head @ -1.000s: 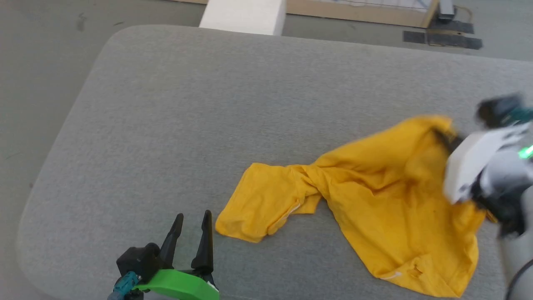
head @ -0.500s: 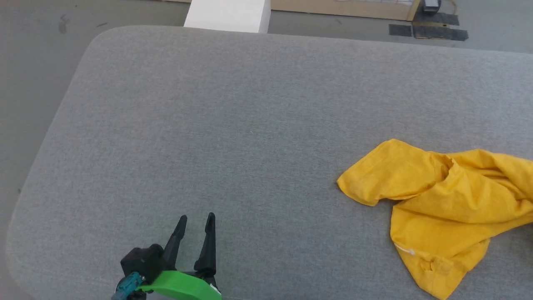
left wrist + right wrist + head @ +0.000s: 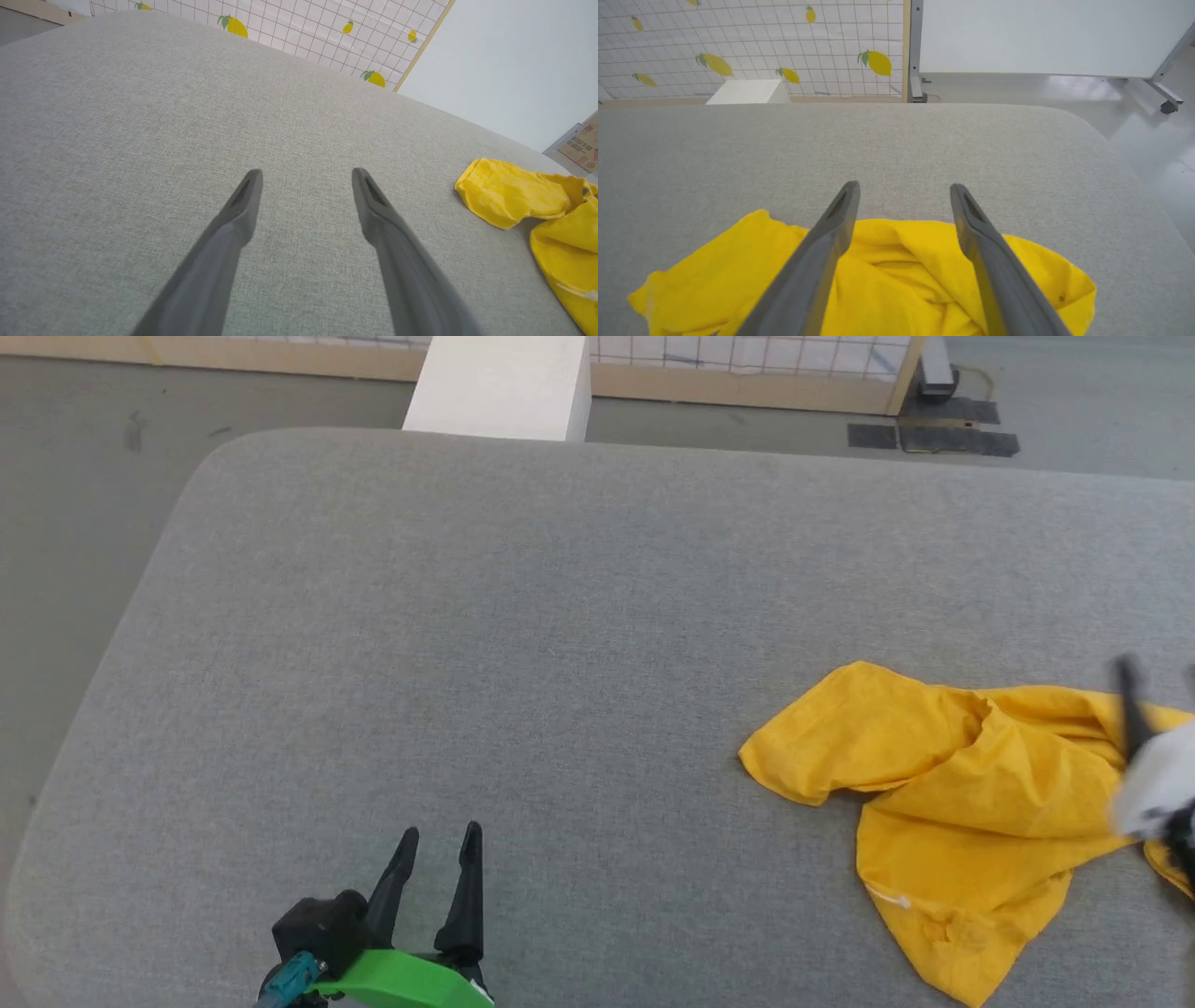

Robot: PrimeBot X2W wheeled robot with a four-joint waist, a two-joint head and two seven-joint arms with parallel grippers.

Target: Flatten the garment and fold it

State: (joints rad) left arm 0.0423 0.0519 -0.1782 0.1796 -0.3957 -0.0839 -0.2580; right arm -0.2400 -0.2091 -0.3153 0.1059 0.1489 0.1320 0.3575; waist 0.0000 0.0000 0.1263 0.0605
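Plainly little is done yet: at the left, the left gripper (image 3: 440,829) hovers with its two dark fingers spread and empty over the grey fabric-covered table (image 3: 560,616), well apart from the cloth. Toward the table's right side the bright yellow cotton T-shirt (image 3: 943,784) lies crumpled and bunched, neither flattened nor folded. Furthest right, the right gripper (image 3: 904,187) hangs just above it, fingers parted with nothing between them, so the spreading and every fold remain.

Crumpled, unfolded bright yellow garment (image 3: 943,775), apparently plain side up, on the grey table's (image 3: 467,616) right side.
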